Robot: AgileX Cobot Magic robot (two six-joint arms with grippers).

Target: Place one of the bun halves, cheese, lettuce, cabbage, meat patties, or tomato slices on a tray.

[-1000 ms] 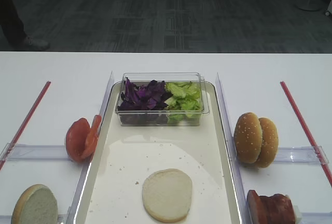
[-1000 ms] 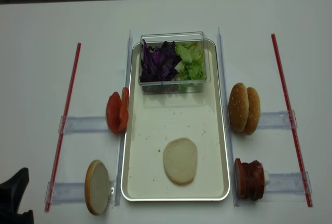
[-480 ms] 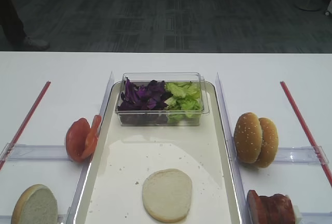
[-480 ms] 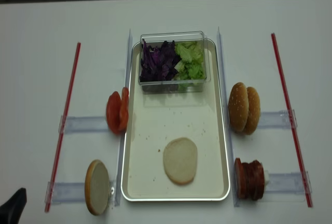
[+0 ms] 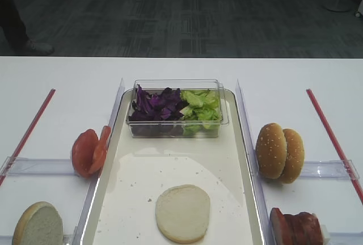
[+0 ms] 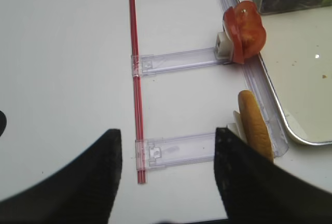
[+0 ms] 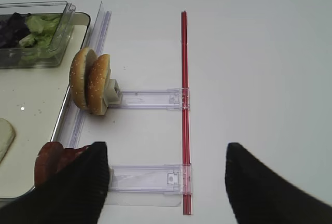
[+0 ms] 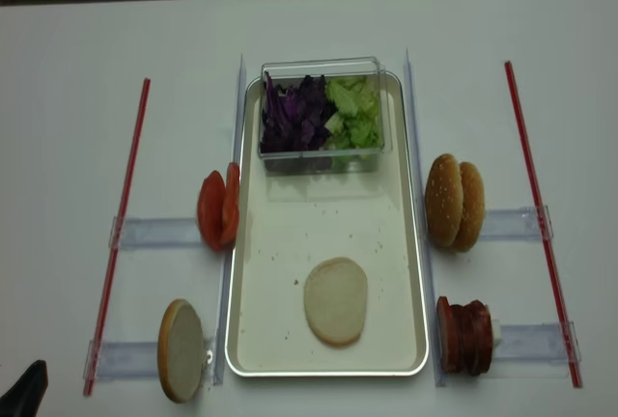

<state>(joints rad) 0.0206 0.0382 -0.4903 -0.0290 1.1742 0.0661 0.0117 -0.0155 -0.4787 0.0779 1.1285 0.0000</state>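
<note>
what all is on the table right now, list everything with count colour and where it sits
tray: one, cream with a metal rim, table centre
bun half: one, pale, flat on the near part of the tray
clear container: one, far end of the tray
cabbage: purple shreds, left side of the container
lettuce: green, right side of the container
tomato slices: two, red, upright left of the tray
bun half on edge: one, tan, near left
sesame bun tops: two, golden, upright right of the tray
meat patties: brown-red stack on edge, count unclear, near right
red strips: two, one per side
left gripper: black, jaws open
right gripper: black, jaws open
</note>
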